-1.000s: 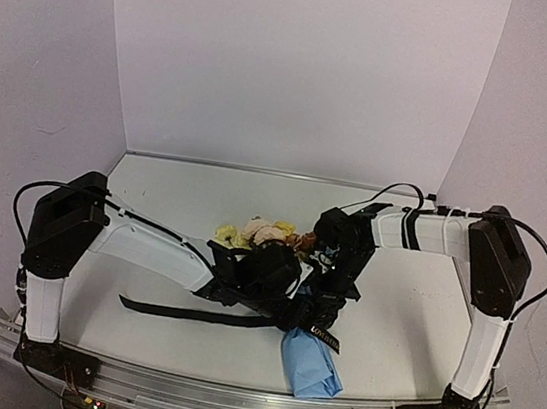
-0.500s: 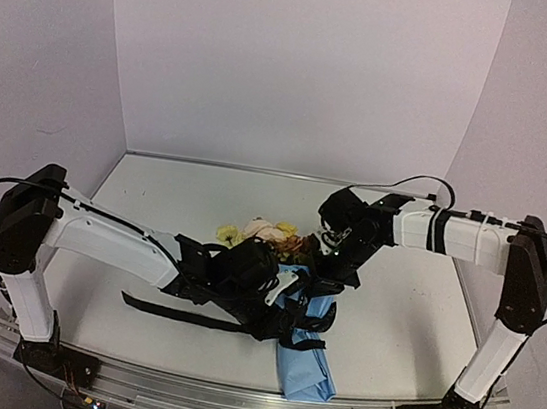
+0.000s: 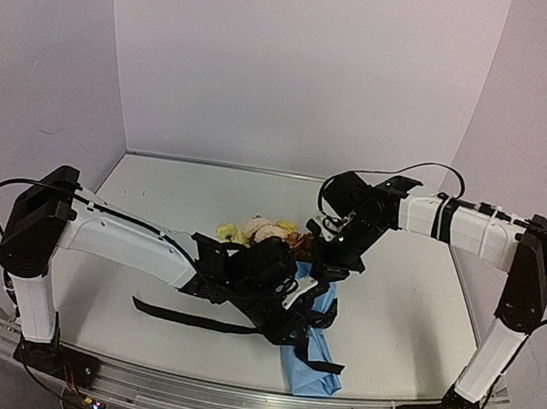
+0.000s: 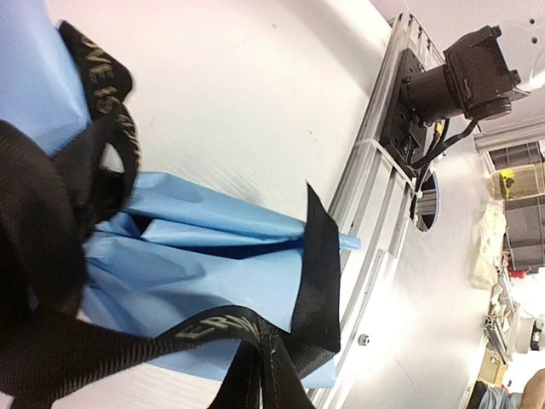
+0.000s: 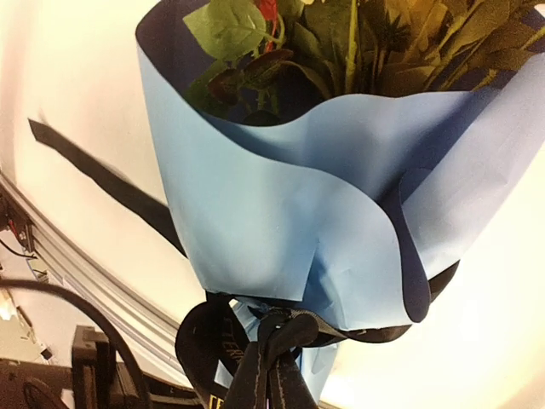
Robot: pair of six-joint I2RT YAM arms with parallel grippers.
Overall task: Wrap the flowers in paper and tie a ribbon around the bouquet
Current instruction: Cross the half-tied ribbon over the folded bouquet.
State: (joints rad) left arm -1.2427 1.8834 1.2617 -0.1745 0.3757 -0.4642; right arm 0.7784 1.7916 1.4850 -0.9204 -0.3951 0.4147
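Note:
The bouquet lies near the table's front. Its yellow and cream flowers (image 3: pixel 260 231) point back-left and its light blue paper (image 3: pixel 309 369) cone narrows toward the front rail. In the right wrist view the paper (image 5: pixel 281 213) wraps green leaves and the flowers (image 5: pixel 341 43). The black lettered ribbon (image 3: pixel 319 321) crosses the narrow part of the cone, and one tail (image 3: pixel 188 316) trails left on the table. My left gripper (image 3: pixel 289 320) (image 4: pixel 264 375) is shut on one ribbon strand (image 4: pixel 213 328) beside the paper (image 4: pixel 196 256). My right gripper (image 3: pixel 334 263) (image 5: pixel 272 362) is shut on a knotted ribbon strand (image 5: pixel 294 328) under the cone.
The metal front rail (image 3: pixel 227 400) (image 4: pixel 383 170) runs just beyond the cone's tip. An arm base (image 4: pixel 460 77) is mounted on the rail. White walls enclose the table at the back and on both sides.
My right gripper has pulled back and up, away from the cone, drawing its ribbon strand with it. My left gripper has shifted slightly right. The ribbon's left tail has slid along the table.

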